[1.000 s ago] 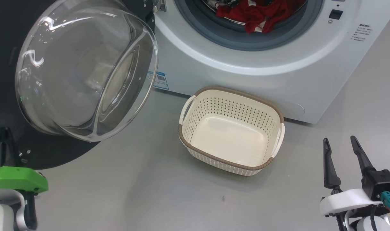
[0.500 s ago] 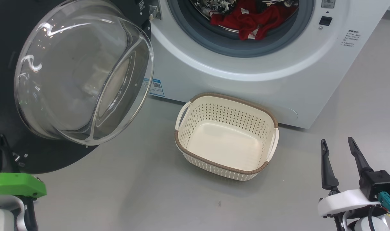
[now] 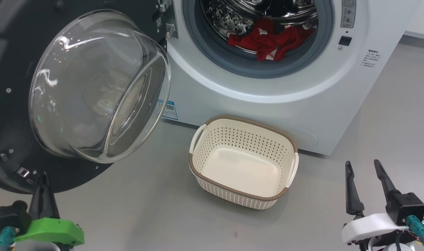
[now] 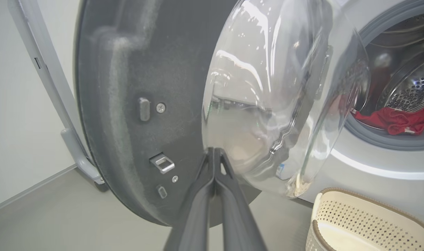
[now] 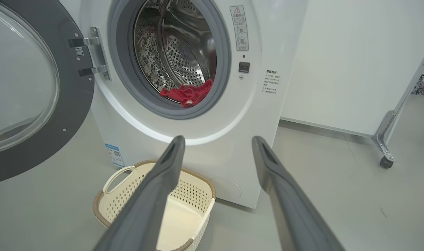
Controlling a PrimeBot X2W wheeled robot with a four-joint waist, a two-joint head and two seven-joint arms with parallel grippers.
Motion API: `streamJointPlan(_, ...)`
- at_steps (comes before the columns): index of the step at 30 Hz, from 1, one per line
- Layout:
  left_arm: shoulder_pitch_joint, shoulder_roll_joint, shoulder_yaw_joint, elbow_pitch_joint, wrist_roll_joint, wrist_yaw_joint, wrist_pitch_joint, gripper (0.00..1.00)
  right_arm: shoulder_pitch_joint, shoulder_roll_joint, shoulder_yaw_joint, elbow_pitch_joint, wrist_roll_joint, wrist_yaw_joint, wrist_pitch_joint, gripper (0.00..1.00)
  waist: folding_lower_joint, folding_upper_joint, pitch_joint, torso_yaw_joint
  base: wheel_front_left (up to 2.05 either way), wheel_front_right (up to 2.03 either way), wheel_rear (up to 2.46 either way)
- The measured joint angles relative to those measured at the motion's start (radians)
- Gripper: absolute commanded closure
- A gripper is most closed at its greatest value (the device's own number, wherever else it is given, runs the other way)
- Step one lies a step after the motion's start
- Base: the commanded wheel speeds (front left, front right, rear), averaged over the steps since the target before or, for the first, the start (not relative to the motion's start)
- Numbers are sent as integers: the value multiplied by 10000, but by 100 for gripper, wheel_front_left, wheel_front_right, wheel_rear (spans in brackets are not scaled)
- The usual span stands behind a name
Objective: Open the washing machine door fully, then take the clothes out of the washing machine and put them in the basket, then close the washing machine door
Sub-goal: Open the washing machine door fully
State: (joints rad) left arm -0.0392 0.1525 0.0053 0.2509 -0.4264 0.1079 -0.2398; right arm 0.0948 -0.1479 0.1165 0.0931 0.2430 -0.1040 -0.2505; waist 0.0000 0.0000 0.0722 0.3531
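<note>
The right gripper point(image 3: 362, 164) is showing two long, dark, tapering fingers point(image 3: 351, 195) above a smooth white wrist shell point(image 3: 370, 223). Just right of that shell a black block point(image 3: 405, 209) is carrying a teal plug point(image 3: 416, 226), with a dark cable point(image 3: 396, 240) trailing below. Far left of the shell, the left gripper point(image 3: 42, 176) is wearing a bright green bracket point(image 3: 51, 234), with a second black block point(image 3: 7, 216) and second teal plug point(image 3: 4, 237) further left still.

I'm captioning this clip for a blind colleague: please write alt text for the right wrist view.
A washing machine stands with its door swung open at the left and red clothes at the lip of the drum. An empty cream basket sits on the floor before it, behind the open right gripper.
</note>
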Motion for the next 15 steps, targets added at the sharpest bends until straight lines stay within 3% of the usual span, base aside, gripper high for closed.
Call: streamJointPlan(15,1244,-466,-1160,-1269,408,-545,-77,100,31,232,318,-40,12,50,0,0,0,0,-285,-469,0,0,0)
